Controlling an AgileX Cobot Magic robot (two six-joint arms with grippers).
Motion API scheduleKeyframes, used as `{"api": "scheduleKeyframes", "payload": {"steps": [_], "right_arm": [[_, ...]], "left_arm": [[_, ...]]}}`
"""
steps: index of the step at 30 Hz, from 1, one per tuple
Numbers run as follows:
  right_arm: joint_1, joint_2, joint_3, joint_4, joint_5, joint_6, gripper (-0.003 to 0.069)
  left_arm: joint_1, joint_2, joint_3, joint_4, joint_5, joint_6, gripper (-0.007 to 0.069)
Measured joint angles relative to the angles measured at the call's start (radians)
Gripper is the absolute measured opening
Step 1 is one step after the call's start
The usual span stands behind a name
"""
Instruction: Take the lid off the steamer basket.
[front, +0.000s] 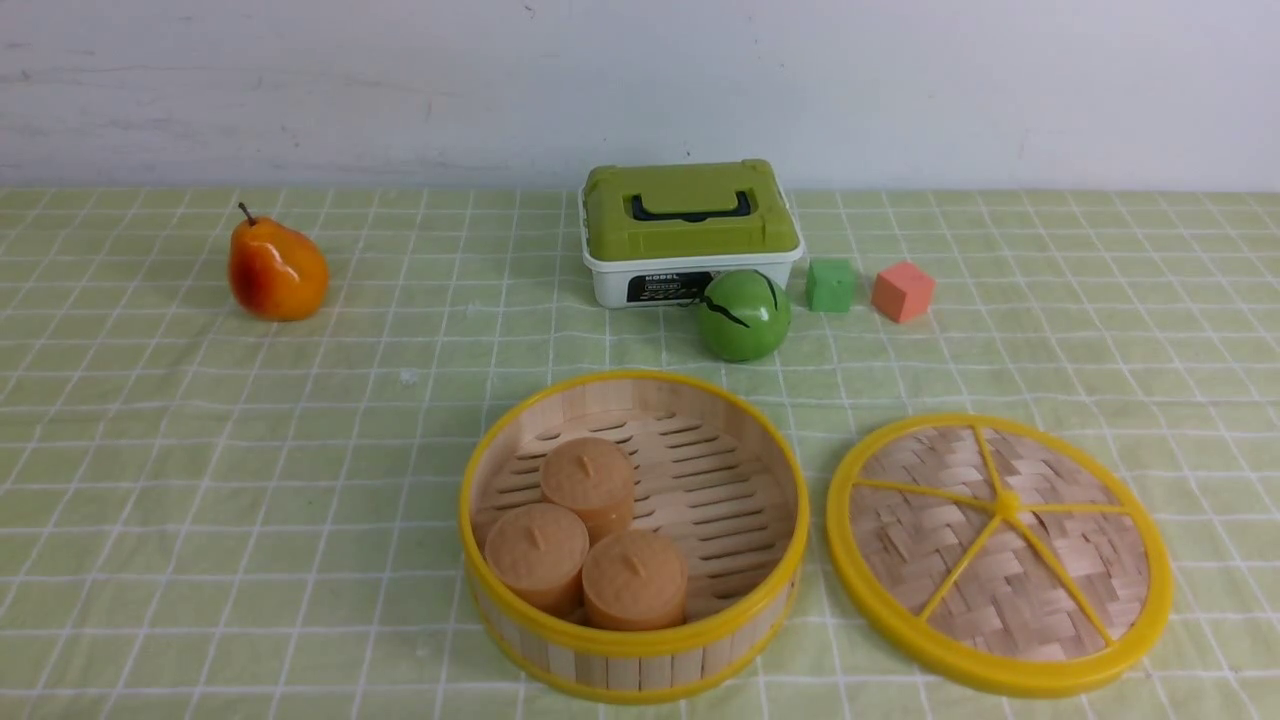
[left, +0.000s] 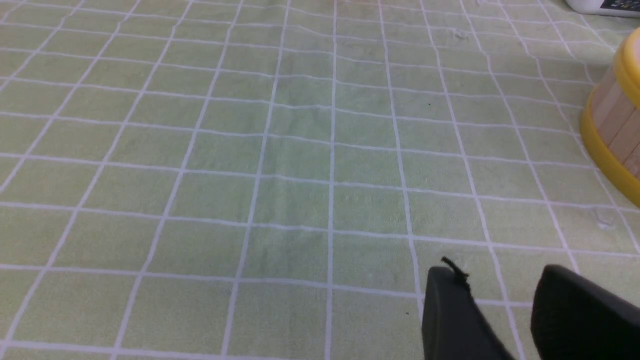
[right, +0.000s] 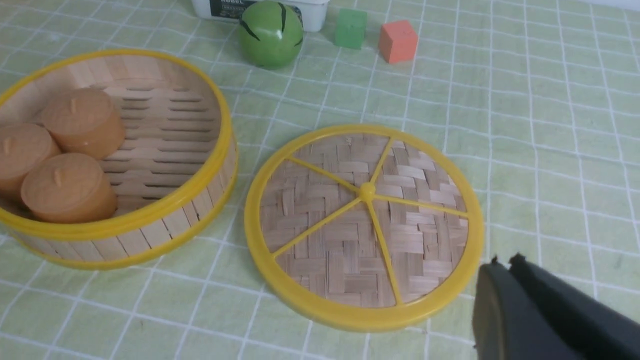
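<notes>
Left jaws apart, right jaws closed, empty; lid (front: 1000, 560) flat beside steamer basket (front: 640, 668), rims just apart.

Three cakes (front: 537, 556) in the steamer basket (front: 640, 670); lid (front: 1000, 560) flat on the surface (front: 300, 450) just right. Behind: box (front: 690, 215), ball (front: 744, 314) before it, two cubes (front: 831, 285) rightward; pear (front: 277, 270) far left.
</notes>
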Motion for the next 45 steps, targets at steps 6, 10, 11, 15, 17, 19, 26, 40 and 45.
{"api": "scheduleKeyframes", "payload": {"steps": [6,10,11,15,17,19,26,40,45], "right_arm": [[-0.004,-0.089,0.259,0.01,-0.405,-0.101,-0.0005],[-0.075,-0.247,0.495,0.01,-0.608,-0.059,0.0001],[-0.101,-0.301,0.544,0.009,-0.615,-0.033,0.0002],[-0.2,-0.462,0.704,-0.013,-0.606,0.064,0.0006],[-0.224,-0.521,0.733,-0.017,-0.57,0.086,0.0008],[-0.235,-0.549,0.739,-0.021,-0.526,0.098,0.001],[-0.238,-0.559,0.735,-0.02,-0.382,0.107,0.0018],[-0.238,-0.559,0.732,-0.017,-0.368,0.108,0.0027],[-0.238,-0.559,0.732,-0.017,-0.368,0.109,0.0034]], "left_arm": [[0.0,0.0,0.0,0.0,0.0,0.0,0.0239],[0.0,0.0,0.0,0.0,0.0,0.0,0.0239],[0.0,0.0,0.0,0.0,0.0,0.0,0.0239],[0.0,0.0,0.0,0.0,0.0,0.0,0.0239],[0.0,0.0,0.0,0.0,0.0,0.0,0.0239],[0.0,0.0,0.0,0.0,0.0,0.0,0.0239],[0.0,0.0,0.0,0.0,0.001,0.0,0.0239],[0.0,0.0,0.0,0.0,0.001,0.0,0.0239],[0.0,0.0,0.0,0.0,0.001,0.0,0.0239]]}}
